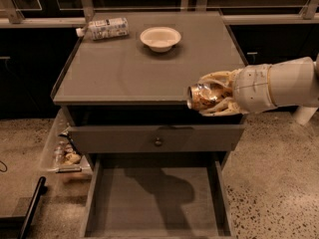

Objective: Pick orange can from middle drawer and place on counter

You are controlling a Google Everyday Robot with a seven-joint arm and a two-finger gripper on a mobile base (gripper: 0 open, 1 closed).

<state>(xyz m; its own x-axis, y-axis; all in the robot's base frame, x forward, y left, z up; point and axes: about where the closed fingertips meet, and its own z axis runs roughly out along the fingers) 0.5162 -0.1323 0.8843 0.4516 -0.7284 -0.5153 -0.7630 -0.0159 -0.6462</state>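
Observation:
My gripper [212, 94] comes in from the right on a white arm and is shut on the orange can [201, 96]. The can lies on its side in the fingers, its shiny silver end facing left. It hangs in the air over the counter's [124, 73] front right edge, above the shut drawer front with the round knob [158, 142]. The middle drawer [157, 198] stands pulled out below, its flat floor bare but for the arm's shadow.
A white bowl [160, 38] sits at the back middle of the counter. A white labelled bottle [105, 28] lies on its side at the back left. A clear bin of small items [62, 151] stands on the floor left of the cabinet.

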